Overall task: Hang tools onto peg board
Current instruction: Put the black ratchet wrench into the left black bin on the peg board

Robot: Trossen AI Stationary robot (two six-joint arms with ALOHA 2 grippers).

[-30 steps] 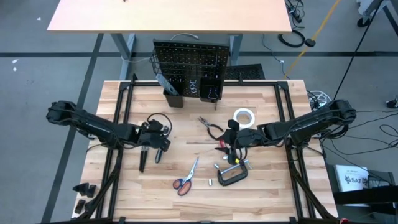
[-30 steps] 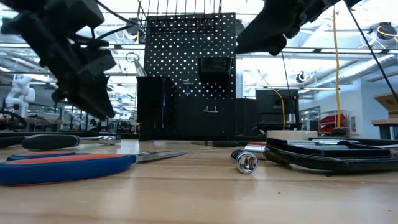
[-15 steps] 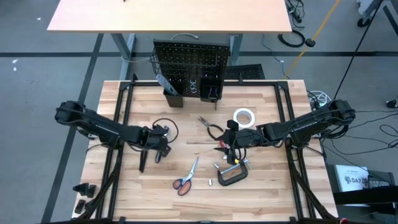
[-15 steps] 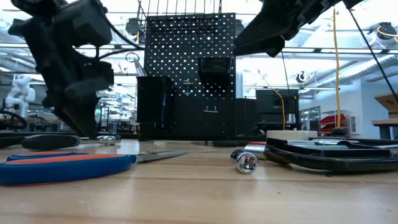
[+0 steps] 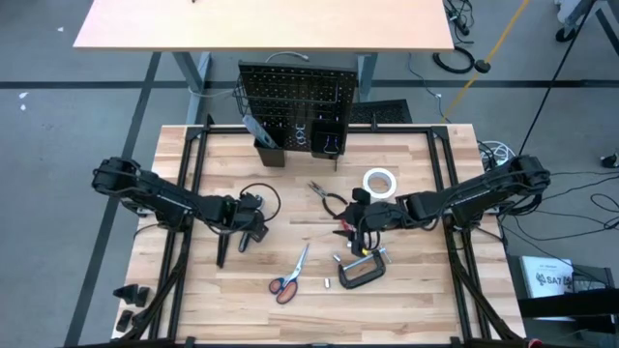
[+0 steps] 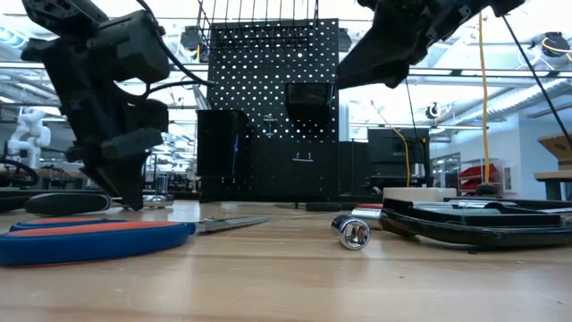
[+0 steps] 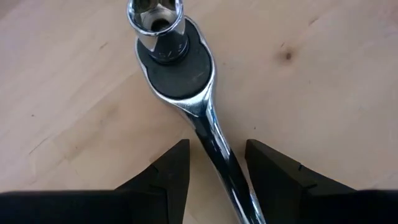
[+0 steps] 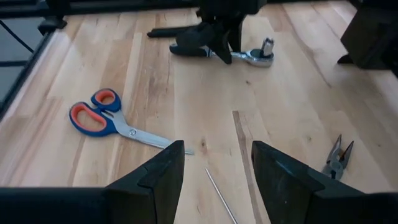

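your left gripper (image 7: 214,163) straddled the shiny silver steel ratchet (image 7: 186,87), fingers apart; closing off-centre could have let that round shaft slip. right gripper (image 8: 214,163) hung with fingers apart, empty.

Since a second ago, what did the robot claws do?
The left claw came down over the shiny silver ratchet, open fingers straddling its shaft, not gripping yet. The right claw stayed open above the wooden table. The tools haven't moved.
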